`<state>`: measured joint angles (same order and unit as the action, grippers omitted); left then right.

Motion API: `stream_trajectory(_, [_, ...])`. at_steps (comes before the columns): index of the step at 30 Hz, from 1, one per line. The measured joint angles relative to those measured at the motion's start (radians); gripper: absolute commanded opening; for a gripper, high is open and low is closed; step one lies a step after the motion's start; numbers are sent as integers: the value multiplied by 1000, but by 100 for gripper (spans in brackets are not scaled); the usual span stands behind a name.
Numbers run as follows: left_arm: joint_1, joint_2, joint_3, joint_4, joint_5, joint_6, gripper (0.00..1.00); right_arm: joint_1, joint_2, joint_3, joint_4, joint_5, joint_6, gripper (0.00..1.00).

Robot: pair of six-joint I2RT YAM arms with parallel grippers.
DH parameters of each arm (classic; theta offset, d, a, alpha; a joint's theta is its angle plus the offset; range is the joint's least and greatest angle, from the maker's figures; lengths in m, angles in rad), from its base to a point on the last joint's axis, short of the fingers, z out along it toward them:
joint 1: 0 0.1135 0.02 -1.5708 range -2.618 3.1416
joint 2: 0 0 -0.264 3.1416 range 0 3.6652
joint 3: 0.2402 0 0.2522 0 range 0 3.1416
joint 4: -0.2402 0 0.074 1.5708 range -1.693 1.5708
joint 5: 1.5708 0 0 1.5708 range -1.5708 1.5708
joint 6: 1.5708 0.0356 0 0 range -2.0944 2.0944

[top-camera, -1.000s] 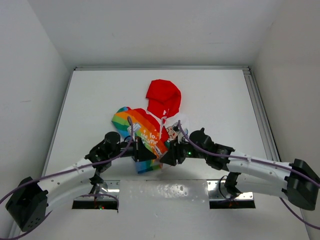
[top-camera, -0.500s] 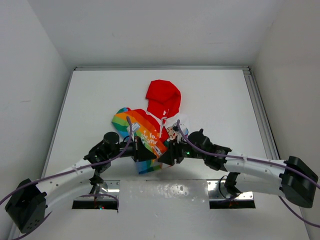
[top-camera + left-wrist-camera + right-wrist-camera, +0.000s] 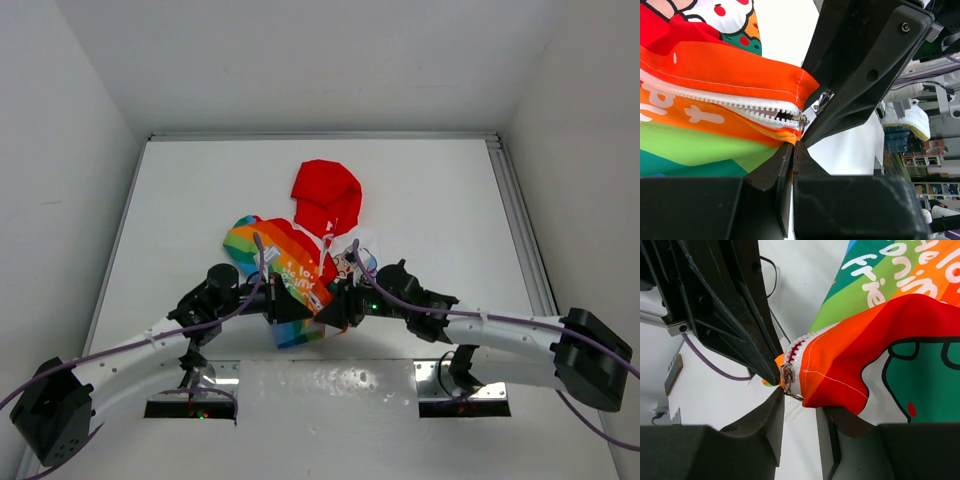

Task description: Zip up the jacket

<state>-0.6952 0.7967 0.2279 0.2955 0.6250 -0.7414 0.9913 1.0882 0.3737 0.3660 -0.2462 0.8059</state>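
The jacket [image 3: 300, 255] lies mid-table, red hood [image 3: 326, 195] at the far end and rainbow panel near me. My left gripper [image 3: 298, 308] is shut on the jacket's bottom hem just below the zipper's end, seen in the left wrist view [image 3: 793, 145]. The metal zipper slider [image 3: 801, 120] sits at the bottom end of the white teeth. My right gripper [image 3: 802, 402] is open, its jaws apart around the hem corner. The slider [image 3: 788, 376] and its hanging pull tab [image 3: 795, 396] lie between them, the tab by the left finger. In the top view the right gripper [image 3: 335, 310] faces the left one.
The jacket's rainbow sleeve [image 3: 245, 240] spreads to the left. A metal rail [image 3: 515, 220] runs along the table's right edge. White walls close in the table at the left, right and far sides. Both arms meet near the table's front edge.
The right arm has edged a little to the left, closer to the left gripper. The left gripper and the jacket have held still.
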Motion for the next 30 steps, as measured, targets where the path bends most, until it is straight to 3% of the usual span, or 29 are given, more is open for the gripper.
stream_trajectory(5, [0, 0, 0, 0, -1, 0, 0, 0, -4, 0, -4, 1, 8, 23])
stream_trajectory(13, [0, 0, 0, 0, -4, 0, 0, 0, -43, -6, -15, 9, 30, 1])
stream_trajectory(30, [-5, 20, 14, -68, -64, 71, 0, 2, -42, 58, -119, -2, 132, 0])
